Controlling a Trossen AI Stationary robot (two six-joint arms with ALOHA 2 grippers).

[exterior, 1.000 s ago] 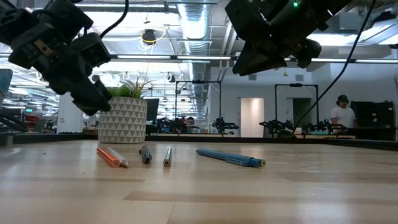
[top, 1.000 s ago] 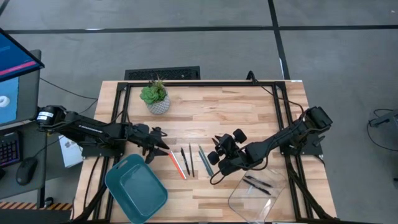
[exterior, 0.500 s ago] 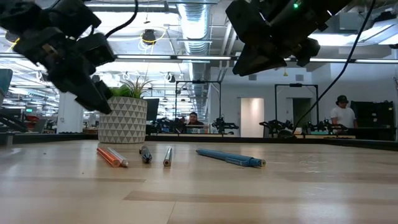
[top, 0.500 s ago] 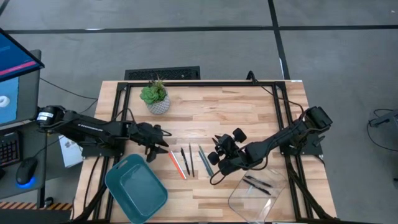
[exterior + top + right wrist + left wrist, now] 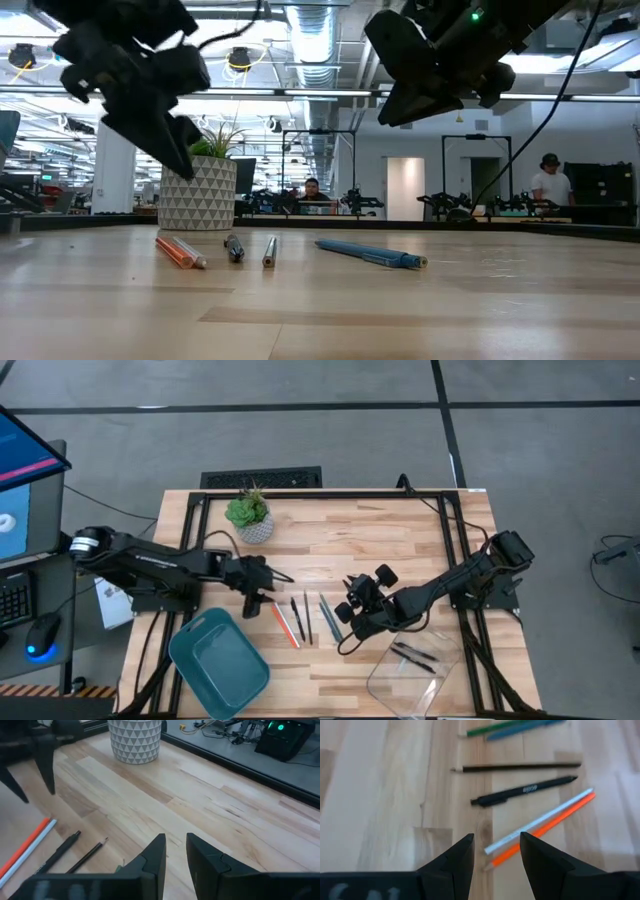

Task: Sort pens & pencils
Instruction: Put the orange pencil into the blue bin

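High view: pale wood table (image 5: 400, 540) on grey floor; potted plant (image 5: 249, 515) near far edge, teal tray (image 5: 218, 662) at near left corner, clear container (image 5: 415, 672) at near right holding two dark pens (image 5: 415, 657). Pencils (image 5: 286, 625) and pens (image 5: 297, 616) lie mid-table, parallel, long axes running far-to-near.

Low view: room with ceiling lights; person (image 5: 549, 185) standing far behind. Sticks lie flat on wood.

Left wrist view: left gripper (image 5: 496, 851) above orange-red stick's end, fingers apart, empty.

Right wrist view: right gripper (image 5: 175, 851) over bare wood, fingers narrowly parted, empty.
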